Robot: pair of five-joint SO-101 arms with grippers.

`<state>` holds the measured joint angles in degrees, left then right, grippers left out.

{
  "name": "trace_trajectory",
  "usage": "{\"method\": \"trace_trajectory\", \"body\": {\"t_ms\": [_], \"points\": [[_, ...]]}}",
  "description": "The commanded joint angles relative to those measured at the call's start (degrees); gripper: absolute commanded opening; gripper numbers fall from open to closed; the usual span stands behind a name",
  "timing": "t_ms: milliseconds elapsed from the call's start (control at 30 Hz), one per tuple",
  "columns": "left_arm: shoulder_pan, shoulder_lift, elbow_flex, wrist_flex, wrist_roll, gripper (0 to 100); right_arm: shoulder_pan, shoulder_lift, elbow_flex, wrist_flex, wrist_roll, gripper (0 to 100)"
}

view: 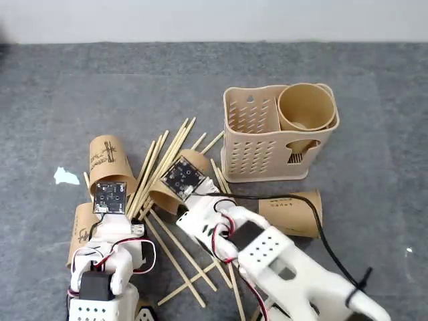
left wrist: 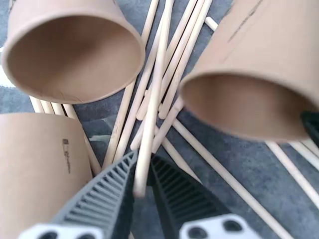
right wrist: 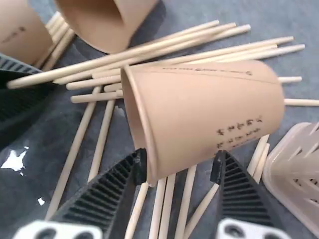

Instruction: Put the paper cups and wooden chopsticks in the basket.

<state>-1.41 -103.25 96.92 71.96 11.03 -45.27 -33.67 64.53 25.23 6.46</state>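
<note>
A wooden chopstick (left wrist: 149, 114) runs between the fingers of my left gripper (left wrist: 142, 157), which is shut on its near end, among several other chopsticks (view: 160, 164) fanned on the grey mat. My right gripper (right wrist: 180, 154) is open around a paper cup (right wrist: 199, 112) lying on its side over the sticks, one finger at the rim and one on the wall. More paper cups lie on their sides: one (view: 108, 159) ahead of the left arm, one (view: 81, 231) beside it, one (view: 294, 212) by the right arm. The beige basket (view: 257, 157) holds one cup (view: 306, 107).
Both arms (view: 107, 267) (view: 281, 267) come in from the near edge, close together. A black cable (view: 328, 247) trails over the cup at the right. Loose chopsticks (view: 180, 264) cross the mat between the arms. A scrap of pale tape (view: 65, 176) lies at the left.
</note>
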Motion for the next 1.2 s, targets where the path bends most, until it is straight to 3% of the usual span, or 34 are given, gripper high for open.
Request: {"method": "trace_trajectory", "body": {"t_ms": [0, 167, 433, 900, 1167], "points": [[-0.09, -0.88, -0.48, 0.18, 0.09, 1, 1.01, 1.19, -0.62, -3.03, 0.62, 21.3], [-0.09, -0.88, -0.48, 0.18, 0.09, 1, 1.89, 0.57, -1.32, -3.30, 3.16, 19.7], [-0.09, -0.88, -0.48, 0.18, 0.09, 1, 8.66, 0.57, -2.55, -3.30, 3.43, 2.6], [-0.09, -0.88, -0.48, 0.18, 0.09, 1, 12.97, -4.97, -6.59, -2.42, 3.16, 0.9], [-0.09, -0.88, -0.48, 0.18, 0.09, 1, 13.05, -21.23, -15.47, 15.16, 2.90, 0.8]]}}
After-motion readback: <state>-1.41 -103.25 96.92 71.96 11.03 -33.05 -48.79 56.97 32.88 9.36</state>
